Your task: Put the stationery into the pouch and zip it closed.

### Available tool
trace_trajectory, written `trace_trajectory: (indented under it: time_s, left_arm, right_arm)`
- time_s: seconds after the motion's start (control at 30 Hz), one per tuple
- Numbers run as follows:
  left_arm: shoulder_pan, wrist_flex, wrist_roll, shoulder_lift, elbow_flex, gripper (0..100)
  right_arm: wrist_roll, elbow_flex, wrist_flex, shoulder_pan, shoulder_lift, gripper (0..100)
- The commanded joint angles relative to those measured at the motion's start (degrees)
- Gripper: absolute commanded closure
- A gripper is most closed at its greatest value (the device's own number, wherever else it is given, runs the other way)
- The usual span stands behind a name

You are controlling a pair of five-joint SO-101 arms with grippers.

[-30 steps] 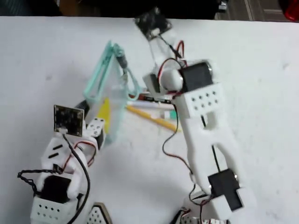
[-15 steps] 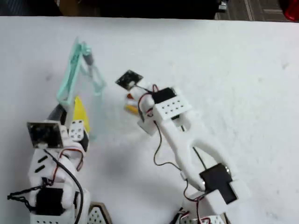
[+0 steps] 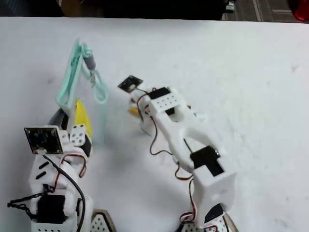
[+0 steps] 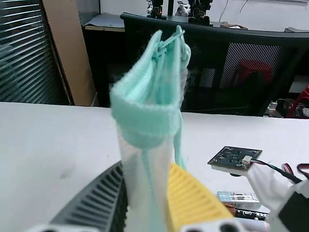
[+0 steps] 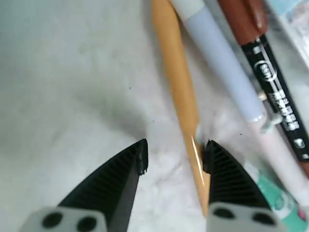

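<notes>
1. The pouch, clear with mint trim, is being held upright by the left gripper. Its lower part is being pinched between the grey finger and the yellow finger, so these fingers are closed on it.
2. The pouch's mint strap loop is hanging beside its upper edge, off the bench.
3. The right gripper is being held low over the bench, its dark fingers standing narrowly apart with nothing clamped.
4. The orange pencil is lying flat on the bench within that gap, just against the inner face of one finger. The other finger is standing apart from it over bare surface.
5. A pale pen is lying close alongside the pencil and a brown-and-black marker beyond the pen, both outside the gap.
6. In the high view the pencil is lying under the right arm, near the pouch but apart from it.
7. The bench is white and faintly mottled. Behind it, slatted blinds, a brown panel and dark mesh-backed furniture are being recorded.
</notes>
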Motion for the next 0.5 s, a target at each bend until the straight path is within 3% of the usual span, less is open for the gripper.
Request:
trace_trajectory:
  time_s: [0.0,0.13,0.37,0.47]
  left_arm:
    - [-0.40,0.44,0.62,-0.66,-0.62,98]
    - [0.75,0.53,0.53,-0.66,-0.62,98]
    - [5.93,4.40,0.26,-0.57,-3.52,98]
    - [6.90,8.53,-3.34,-0.57,-7.21,98]
  right_arm:
    - [0.44,-3.34,-0.66,-0.22,2.59,87.3]
    - [0.44,-5.10,-0.22,-0.31,4.44,98.8]
    - [0.53,-5.27,3.47,0.57,-0.22,98.2]
    - [0.53,-5.19,6.90,1.01,-7.25,98.2]
